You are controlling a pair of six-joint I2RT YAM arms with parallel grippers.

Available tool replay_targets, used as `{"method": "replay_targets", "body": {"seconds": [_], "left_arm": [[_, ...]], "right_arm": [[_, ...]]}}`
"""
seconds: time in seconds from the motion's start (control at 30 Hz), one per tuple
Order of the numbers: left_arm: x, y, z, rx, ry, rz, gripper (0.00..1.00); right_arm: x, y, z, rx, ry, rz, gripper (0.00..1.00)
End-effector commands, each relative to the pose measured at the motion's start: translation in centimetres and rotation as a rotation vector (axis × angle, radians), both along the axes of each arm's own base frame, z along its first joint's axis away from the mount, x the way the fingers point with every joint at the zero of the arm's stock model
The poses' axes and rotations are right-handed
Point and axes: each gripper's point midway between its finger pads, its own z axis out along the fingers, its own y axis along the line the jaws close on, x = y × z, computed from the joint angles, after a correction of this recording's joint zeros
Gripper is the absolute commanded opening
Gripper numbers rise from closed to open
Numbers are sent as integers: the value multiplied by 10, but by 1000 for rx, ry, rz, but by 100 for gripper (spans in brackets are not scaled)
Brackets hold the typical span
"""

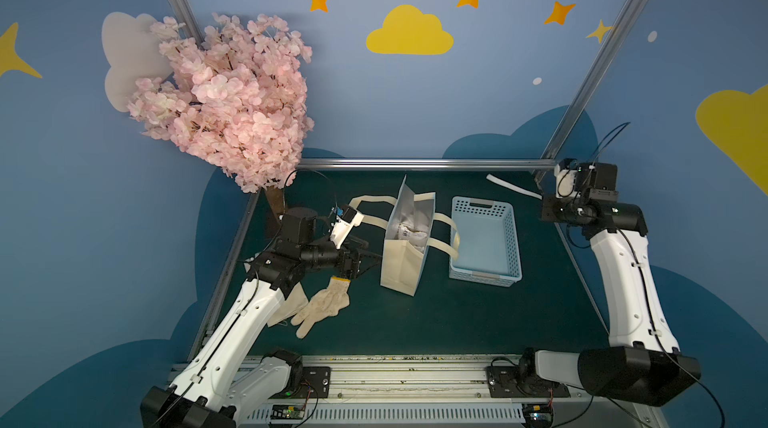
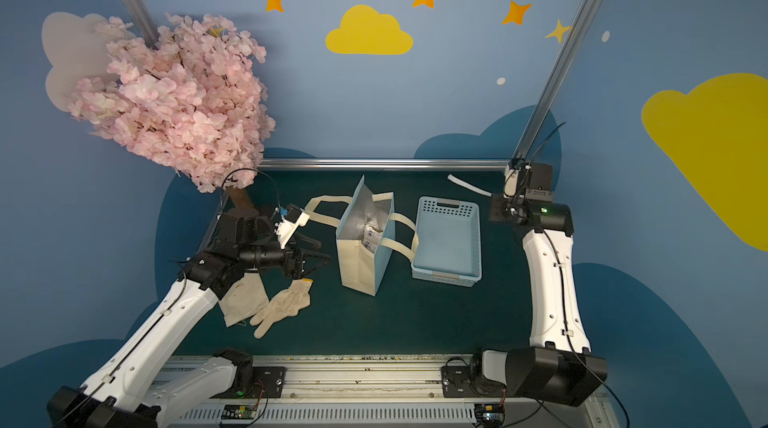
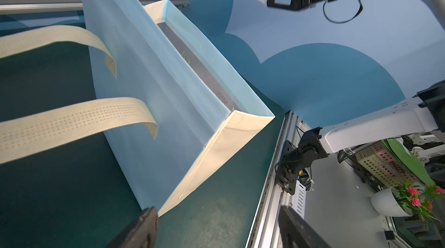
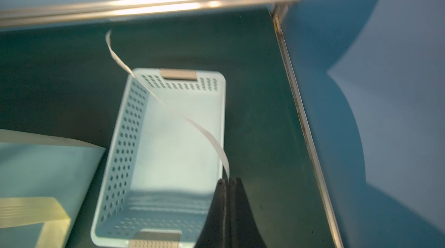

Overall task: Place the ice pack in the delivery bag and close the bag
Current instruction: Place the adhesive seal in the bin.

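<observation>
**Top views:** ice pack [image 1: 409,233] sits down inside the delivery bag [image 1: 401,268]. It's a white pouch w/ a printed label, seen thru the open mouth against the foil lining. L gripper [image 1: 368,259] is held up, just beside the bag's near cream end. Its jaws are spread wide w/ nothing btw them, so the pack lies beyond it w/ the bag wall in the way. R gripper [image 1: 543,197] is well apart at the far right corner, pinched onto a white strip [image 1: 513,186] beyond the basket [image 1: 515,238]. Bag wall hides the pack's lower part, and the label is too small to read. L arm covers part of a cream cloth [image 2: 243,299], and a glove [image 1: 324,307] lies beside it.

**Left wrist:** L gripper [image 3: 216,208] fingers are cut off at the frame edge and stand wide apart. One tip is just beside the bag's bottom corner. Bag mouth is nearly edge-on, only a sliver of foil shows, and the pack can't be seen. R gripper is across the table, closed on the strip.

**Right wrist:** blurred. R gripper fingers [image 4: 220,198] are pressed together on the strip's end, and the strip curves out above the basket. Only a blurry blue corner and a handle of the bag show. Pack hidden.
</observation>
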Motion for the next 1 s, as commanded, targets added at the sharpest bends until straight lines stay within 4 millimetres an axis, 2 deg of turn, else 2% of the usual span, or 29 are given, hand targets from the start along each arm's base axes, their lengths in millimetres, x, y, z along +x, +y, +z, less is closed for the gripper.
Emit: {"method": "replay_targets", "body": {"seconds": [0.0, 0.13, 0.2, 0.27, 0.37, 0.43, 0.47, 0.53, 0.6, 0.67, 0.73, 0.77, 0.87, 0.97], "left_arm": [[-4, -6, 2, -17, -39, -63, 83], [-7, -8, -4, -14, -22, -91, 83], [-9, -8, -6, -10, -24, -99, 83], [-12, -8, -7, -8, -26, -106, 82], [-16, -7, -9, -3, -32, -110, 82], [-19, -6, -12, 0, -28, -109, 82], [-20, -6, -13, 2, -27, -109, 82], [-22, -5, -18, 11, -18, -105, 83], [-23, -5, -20, 18, -17, -99, 82], [-26, -5, -21, 17, -29, -99, 83], [-27, -5, -23, 17, -35, -94, 83], [-29, -6, -25, 18, -38, -97, 83], [-32, -9, -29, 12, -46, -103, 83], [-30, -15, -32, -5, -60, -105, 83]], "right_arm": [[-37, -23, -49, 93, 119, -166, 0], [-72, -35, -107, 215, 253, -305, 0], [-85, -34, -127, 235, 318, -338, 0], [-94, -40, -135, 214, 360, -389, 0], [-100, -55, -126, 165, 370, -462, 0], [-97, -63, -111, 127, 351, -476, 7], [-95, -63, -104, 116, 345, -458, 13], [-90, -65, -88, 100, 326, -441, 37], [-84, -67, -71, 85, 295, -421, 56], [-75, -64, -54, 84, 252, -377, 69], [-61, -51, -33, 123, 179, -292, 73], [-52, -39, -24, 166, 133, -218, 74], [-25, 14, 8, 258, -37, 67, 75], [-13, 77, 19, 277, -171, 407, 73]]}}
